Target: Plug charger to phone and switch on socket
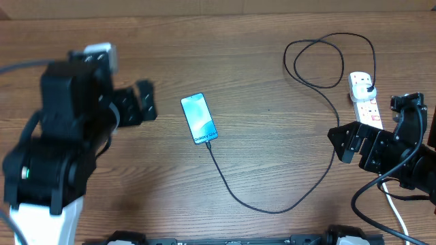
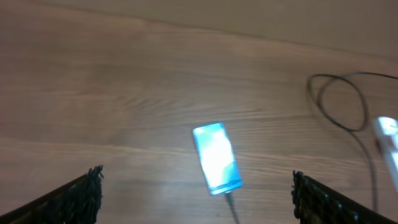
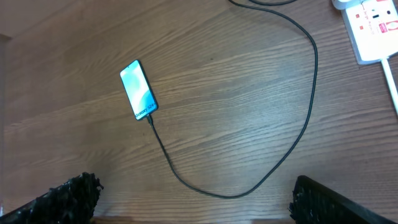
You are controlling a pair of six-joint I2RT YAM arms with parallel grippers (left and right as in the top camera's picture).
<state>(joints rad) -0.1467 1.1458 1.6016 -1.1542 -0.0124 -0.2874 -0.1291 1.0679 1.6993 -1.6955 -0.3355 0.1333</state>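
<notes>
On the wood-grain table (image 1: 272, 82), the lit phone (image 1: 198, 118) lies at centre, the charger (image 1: 267, 211) joined to its near end and looping to the socket (image 1: 365, 102) at my right; my left gripper (image 1: 139, 102) and right gripper (image 1: 340, 143) hang spread, empty

A brown wooden table (image 1: 272, 156) fills nearly the whole overhead view, its grain running from side to side in long, fine streaks, with darker and lighter bands across the top. Along the far edge of that view lies a paler tan strip (image 1: 204, 5); what it is cannot be told. The left wrist view shows the same wood (image 2: 124, 93), blurred, with a lighter zone toward the top. In the right wrist view the table (image 3: 236, 112) ends at the left, where a narrow dark margin (image 3: 2, 155) shows beyond it
</notes>
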